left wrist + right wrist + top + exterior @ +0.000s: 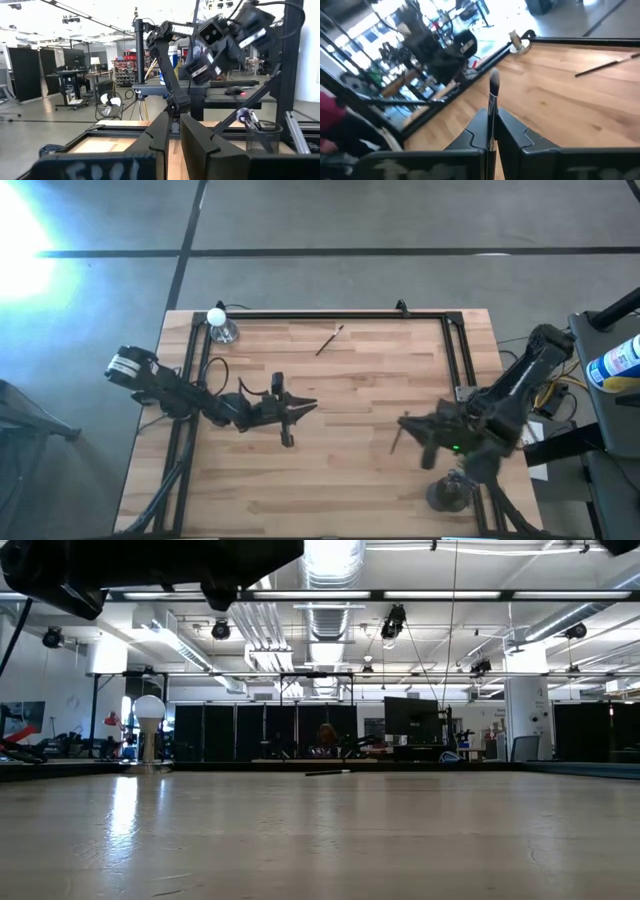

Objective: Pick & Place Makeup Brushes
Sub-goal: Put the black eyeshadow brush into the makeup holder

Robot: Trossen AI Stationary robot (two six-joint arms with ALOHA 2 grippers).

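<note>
One makeup brush with a dark bristle tip sits in my right gripper, which is shut on it above the table's right half. A second thin brush lies flat near the far edge; it also shows in the low view and the right wrist view. My left gripper hovers slightly open over the table's middle, holding nothing. A dark mesh cup with brushes standing in it is near the right near corner. My right gripper pinches the brush's handle between its two fingers. The handle lies across the fingers, and the bristle end sticks out to the side of the fingertips. The brush is lifted clear of the table.
A small clear bottle with a round white cap stands at the far left corner. A black rail frame borders the wooden table. Bare wood lies between the two grippers and along the near edge.
</note>
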